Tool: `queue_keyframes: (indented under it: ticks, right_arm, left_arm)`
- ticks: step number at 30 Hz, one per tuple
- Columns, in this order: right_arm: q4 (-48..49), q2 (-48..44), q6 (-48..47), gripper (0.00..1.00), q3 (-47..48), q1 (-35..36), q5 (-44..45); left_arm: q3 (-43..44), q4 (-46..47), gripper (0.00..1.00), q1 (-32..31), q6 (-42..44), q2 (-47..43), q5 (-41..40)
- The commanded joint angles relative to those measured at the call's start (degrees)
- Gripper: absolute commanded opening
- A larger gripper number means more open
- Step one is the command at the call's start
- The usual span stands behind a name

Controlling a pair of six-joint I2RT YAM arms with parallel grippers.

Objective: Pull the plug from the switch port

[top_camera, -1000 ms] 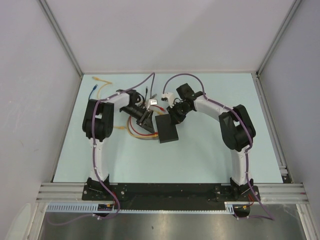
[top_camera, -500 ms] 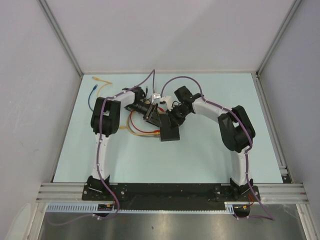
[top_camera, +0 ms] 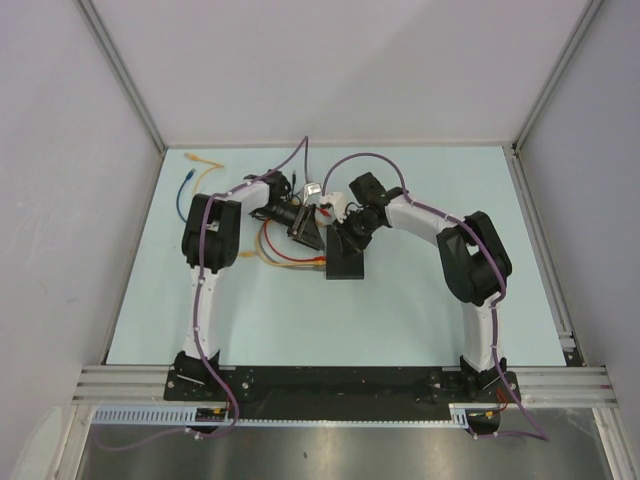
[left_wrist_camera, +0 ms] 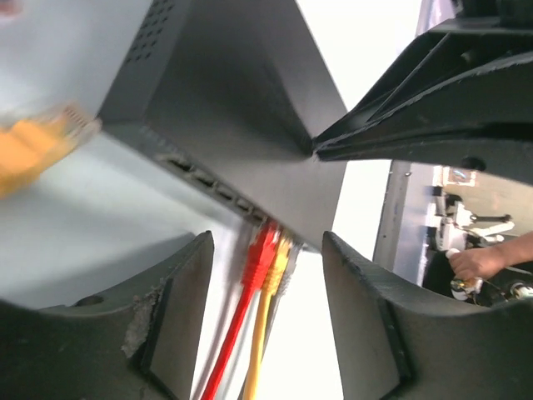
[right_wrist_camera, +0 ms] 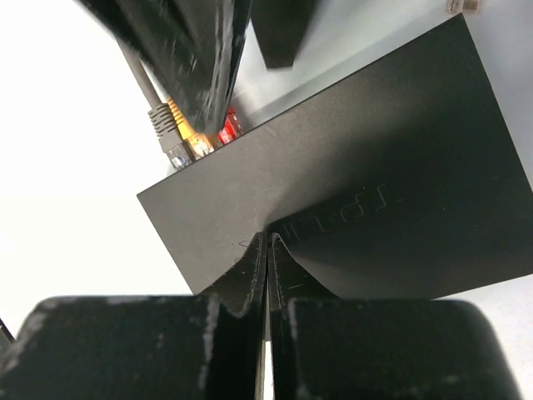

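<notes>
The black switch lies flat at mid-table. In the left wrist view the switch has a red plug, a yellow plug and a grey one side by side in its port edge. My left gripper is open, with its fingers either side of these plugs and not touching them. My right gripper is shut and empty, its tips pressed down on the switch top. The right wrist view shows the grey plug, the yellow plug and the red plug.
A loose orange plug lies by the switch's far corner. Red and orange cables loop left of the switch. Blue cable and yellow cable lie at back left. A small white part sits on the left gripper.
The left arm swung in and brought its gripper up to the switch's port edge. The switch turned and slid slightly right under the right gripper. The cable loops shifted with it.
</notes>
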Motion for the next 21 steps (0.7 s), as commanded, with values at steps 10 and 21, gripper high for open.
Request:
queue_keyframes:
  ticks: [10,21]
  right_arm:
    - [0.5,0.1,-1.7,0.00,-1.8,1.3,2.1]
    - [0.5,0.4,-1.4,0.00,-2.3,2.8,2.5]
  left_arm:
    - [-1.3,-1.4,0.52,0.0,5.2,-0.8,-2.9]
    - [-0.8,-3.4,0.44,-2.2,6.3,1.2,-2.3]
